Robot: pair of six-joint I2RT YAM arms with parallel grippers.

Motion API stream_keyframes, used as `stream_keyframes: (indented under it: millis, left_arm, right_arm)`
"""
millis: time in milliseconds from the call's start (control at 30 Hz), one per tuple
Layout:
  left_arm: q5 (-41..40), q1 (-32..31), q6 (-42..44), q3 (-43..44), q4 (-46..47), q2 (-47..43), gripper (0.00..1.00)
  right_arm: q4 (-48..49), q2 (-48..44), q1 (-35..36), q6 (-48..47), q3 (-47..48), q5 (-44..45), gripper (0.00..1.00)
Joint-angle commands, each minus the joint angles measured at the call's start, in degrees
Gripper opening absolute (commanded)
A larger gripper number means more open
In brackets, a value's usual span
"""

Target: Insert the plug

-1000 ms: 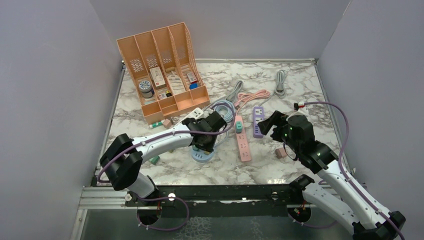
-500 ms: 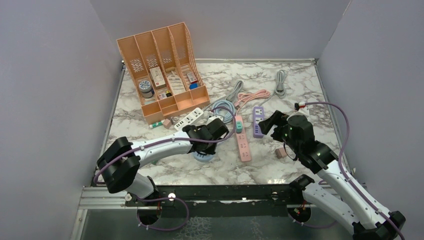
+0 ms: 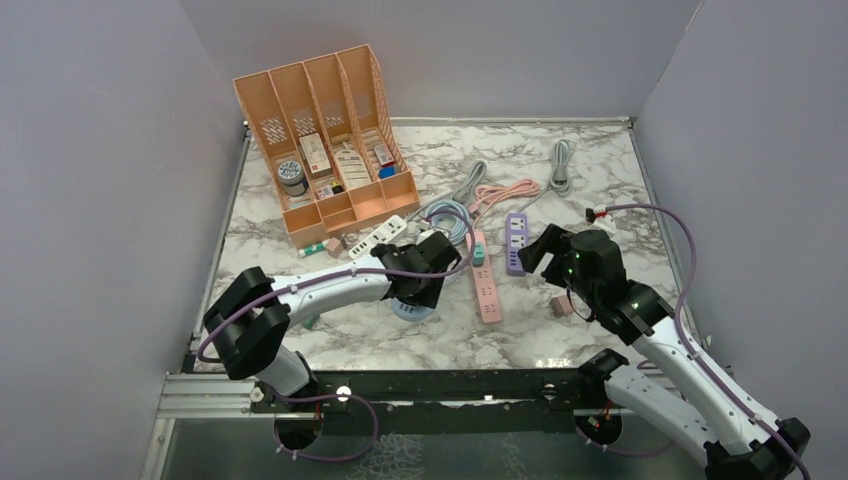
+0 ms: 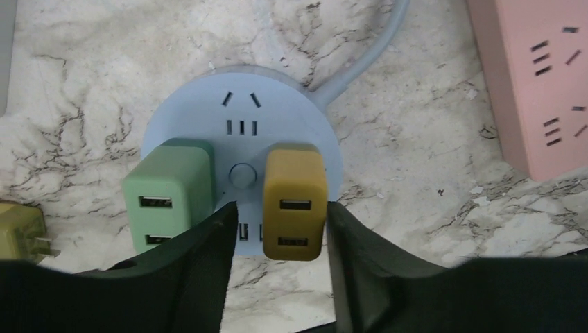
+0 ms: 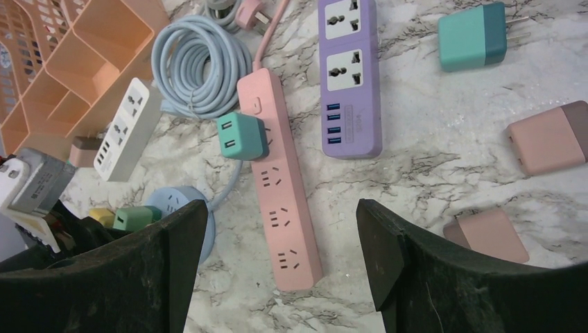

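**Inspector:** Movement since a second ago?

**Assessor:** Slight. The left gripper (image 3: 422, 272) has edged a touch rightward above the round blue hub (image 4: 277, 114). The right gripper (image 5: 277, 211) has sunk marginally toward the near edge. Nothing on the table has shifted.

**Inspector:** State of the grippers?

**Assessor:** The left one straddles the mustard plug (image 4: 294, 201), its jaws spread a little wider than the plug. There is a clear gap on one side, and the other finger is close against the plug or just touching it. It is not clamped. The right one is spread wide and empty, hovering beside the purple power strip (image 5: 281, 208).

**Inspector:** Where is the plug, and how does it lie?

**Assessor:** It stands in the hub beside the green adapter (image 4: 168, 191). Its USB ports face straight up at the wrist camera and the prongs are hidden below. The insertion axis is upright to the table, and the long side of its face runs near to far.

**Inspector:** Progress?

**Assessor:** In my judgement the insertion is effectively done. The plug looks seated square, though whether it sits fully flush cannot be confirmed from above. What remains is lifting the gripper clear without dragging the plug.

**Inspector:** Farther back?

**Assessor:** A purple strip (image 5: 350, 76), coiled cables (image 5: 201, 66) and the orange organizer (image 3: 320, 130), none of them involved.
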Motion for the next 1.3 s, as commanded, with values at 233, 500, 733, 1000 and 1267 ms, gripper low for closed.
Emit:
stream_keyframes:
  millis: [233,500,733,1000,1267]
  left_arm:
    - [7.6,5.5,9.9,15.3,-6.4,-3.4,0.68]
    - [14.8,9.2,16.4,15.0,4.3,-8.8,0.71]
    - [20.1,9.5,14.2,9.3,12.9,-13.4,0.76]
    - [22.5,9.7,13.2,5.2,15.5,-15.2,0.83]
    - [21.2,9.7,11.2,3.2,17.5,-16.2,0.86]
  right_arm:
    - [-5.6,10.9,0.1,-0.4,6.0,5.0,0.79]
    - [-7.5,24.6,-11.0,-3.2,13.8,5.3,0.80]
    - [-2.3,35.4,-17.2,-10.4,16.1,1.6,0.82]
    - [2.2,45.6,-24.3,-19.0,18.0,-2.8,0.80]
    - [6.9,54.2,-25.3,-25.0,21.6,-6.3,0.72]
